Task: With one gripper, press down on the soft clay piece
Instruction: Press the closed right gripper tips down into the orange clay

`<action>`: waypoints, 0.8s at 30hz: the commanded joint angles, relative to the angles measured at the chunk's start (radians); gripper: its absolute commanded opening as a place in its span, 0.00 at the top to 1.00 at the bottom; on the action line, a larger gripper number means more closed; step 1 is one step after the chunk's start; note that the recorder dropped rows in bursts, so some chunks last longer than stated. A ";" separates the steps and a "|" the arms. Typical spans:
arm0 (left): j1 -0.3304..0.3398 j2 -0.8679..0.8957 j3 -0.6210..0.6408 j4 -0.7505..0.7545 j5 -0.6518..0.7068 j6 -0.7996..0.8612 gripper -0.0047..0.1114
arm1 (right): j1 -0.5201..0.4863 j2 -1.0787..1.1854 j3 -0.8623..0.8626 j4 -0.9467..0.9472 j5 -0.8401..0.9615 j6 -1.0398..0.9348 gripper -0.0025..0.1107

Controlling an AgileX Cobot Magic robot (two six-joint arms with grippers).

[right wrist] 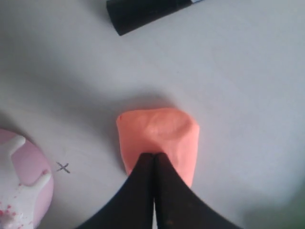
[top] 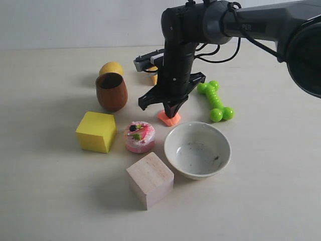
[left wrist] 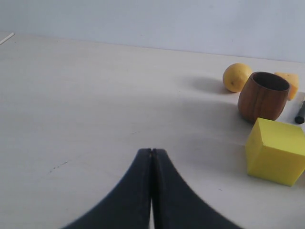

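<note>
The soft clay piece is a small salmon-orange lump on the table between the pink cake toy and the green bone. My right gripper points straight down with its jaws shut together, the tips resting on top of the clay with nothing held between them. My left gripper is shut and empty, high over bare table well to the left of the yellow block; it does not show in the exterior view.
Around the clay: pink cake toy, white bowl, green bone toy, wooden cup, lemon, yellow block, pale wooden block, black marker, cheese wedge behind the arm.
</note>
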 commanded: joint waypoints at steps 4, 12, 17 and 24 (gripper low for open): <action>-0.008 -0.006 -0.002 -0.004 -0.007 -0.002 0.96 | 0.000 0.045 -0.005 -0.019 -0.027 0.002 0.98; -0.008 -0.006 -0.002 -0.004 -0.007 -0.002 0.96 | 0.000 0.094 -0.005 -0.019 -0.029 0.002 0.98; -0.008 -0.006 -0.002 -0.004 -0.007 -0.002 0.96 | 0.000 0.108 -0.005 -0.019 -0.031 0.002 0.98; -0.008 -0.006 -0.002 -0.004 -0.007 -0.002 0.96 | 0.000 0.110 -0.005 -0.019 -0.069 0.000 0.98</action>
